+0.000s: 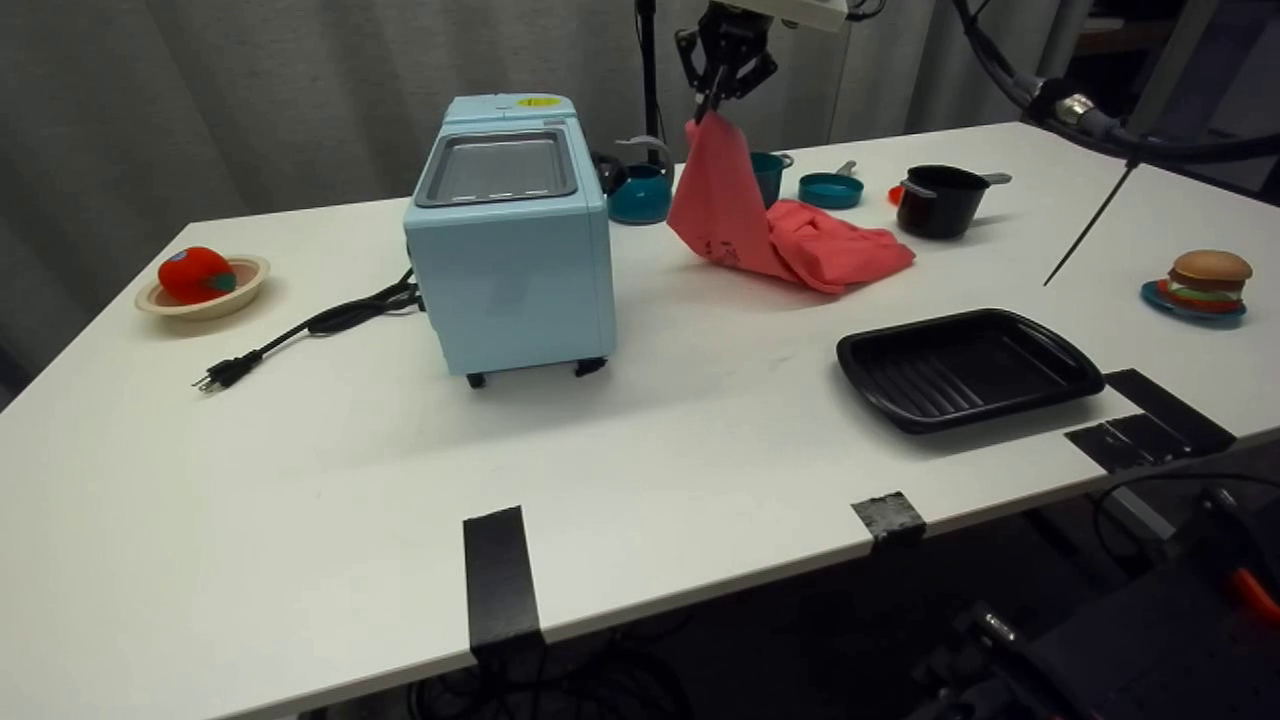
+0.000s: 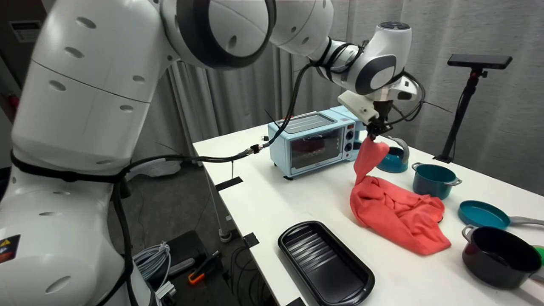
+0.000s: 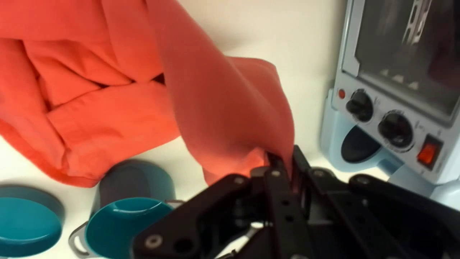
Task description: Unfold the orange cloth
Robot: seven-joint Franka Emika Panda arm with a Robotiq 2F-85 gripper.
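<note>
A robot gripper (image 3: pixel 287 158) pinches one end of the wrinkled orange cloth (image 2: pixel 399 212) above a white table (image 1: pixel 300 480).

Its black fingers (image 3: pixel 302 162) are pressed nearly together on the soft fabric, which slopes down to a creased heap on the tabletop; small dark marks (image 1: pixel 722 252) on it are unreadable. In an exterior view, the cloth lies toward the far side, right of a glossy pale-blue toaster oven (image 1: pixel 515 280) bearing a yellow oval sticker (image 1: pixel 540 102), too small to read. At left, a shiny red tomato (image 1: pixel 197 275) sits in a cream dish (image 1: pixel 258 280); at right, a layered burger (image 1: pixel 1208 275) rests on a blue plate (image 1: pixel 1152 298). Nearer than the cloth is a black grill pan (image 1: pixel 985 360), round-cornered, its floor partly ridged.
</note>
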